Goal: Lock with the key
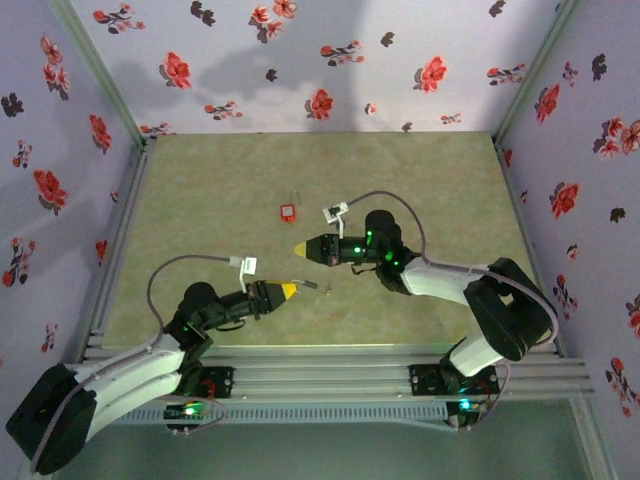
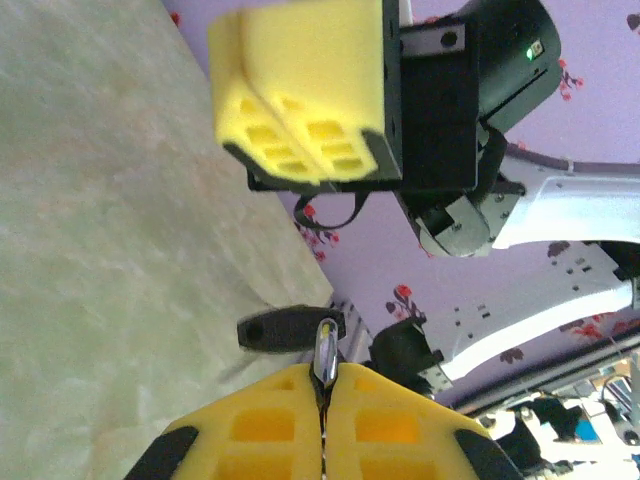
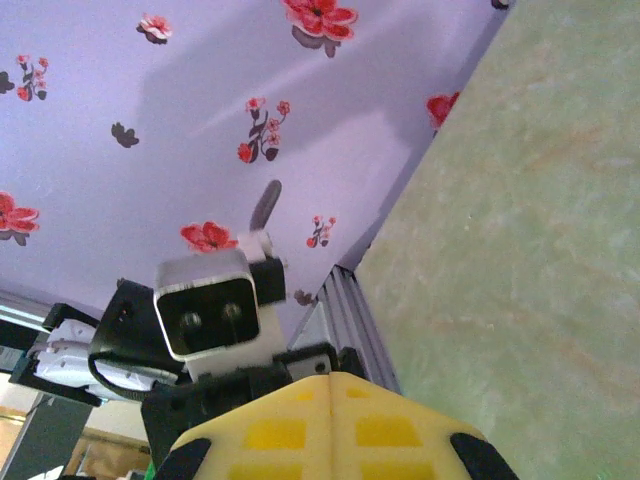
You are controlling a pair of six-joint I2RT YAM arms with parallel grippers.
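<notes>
Left wrist | key [image 2: 290, 328]: black head, silvery blade | pinched in left gripper [image 2: 325, 388]

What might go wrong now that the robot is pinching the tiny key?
The left gripper pinches the key only at its very fingertips, so it may twist or slip out.
The red padlock lies loose, held by nothing; a push from the key might slide it away.
The right gripper, shut and empty, sits close to the left one, so they could bump.
</notes>
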